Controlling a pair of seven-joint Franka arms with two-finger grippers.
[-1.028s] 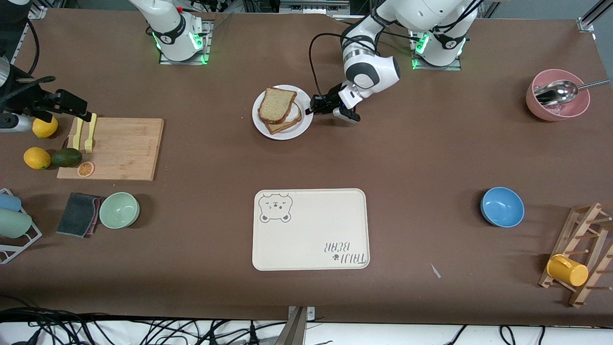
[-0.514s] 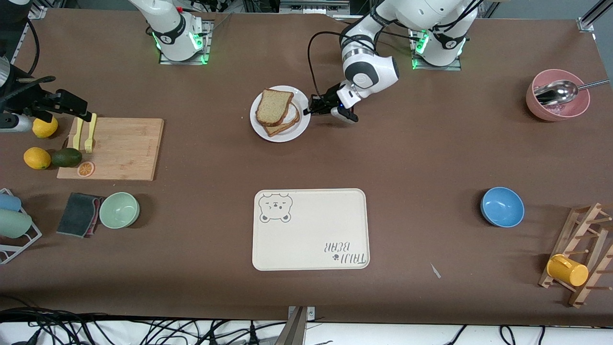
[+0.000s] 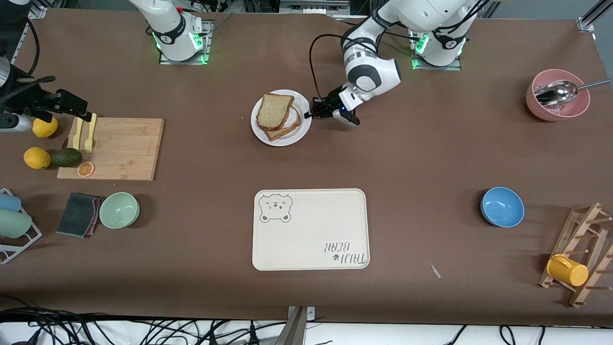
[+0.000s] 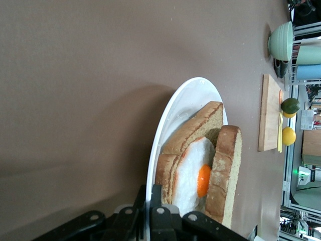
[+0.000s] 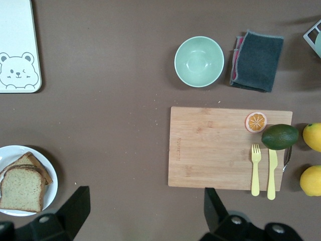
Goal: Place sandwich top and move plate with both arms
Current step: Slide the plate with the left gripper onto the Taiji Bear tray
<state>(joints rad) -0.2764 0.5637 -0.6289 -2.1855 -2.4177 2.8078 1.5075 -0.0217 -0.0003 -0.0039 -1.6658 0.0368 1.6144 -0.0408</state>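
The white plate [image 3: 299, 132] sits mid-table, near the arms' bases. On it, the sandwich top [image 3: 274, 111] lies on the egg slice [image 3: 287, 128]. My left gripper [image 3: 311, 113] is shut on the plate's rim at the side toward the left arm's end. In the left wrist view its fingers [image 4: 156, 201] pinch the plate's rim [image 4: 165, 120]. The fried egg [image 4: 198, 173] shows under the sandwich top [image 4: 226, 170], and a shadow lies under the plate. My right gripper [image 5: 146, 193] is open and empty, high over the table between the plate [image 5: 52, 176] and the cutting board [image 5: 210, 150].
A cream bear tray [image 3: 311, 230] lies nearer the front camera than the plate. A cutting board [image 3: 115, 148] with cutlery, fruit, a cloth and a green bowl [image 3: 119, 210] are toward the right arm's end. A blue bowl [image 3: 502, 206], a pink bowl [image 3: 555, 103] and a mug rack [image 3: 579, 254] are toward the left arm's end.
The left gripper and the plate have shifted slightly toward the front camera. The top slice still sits off-centre over the lower slice.
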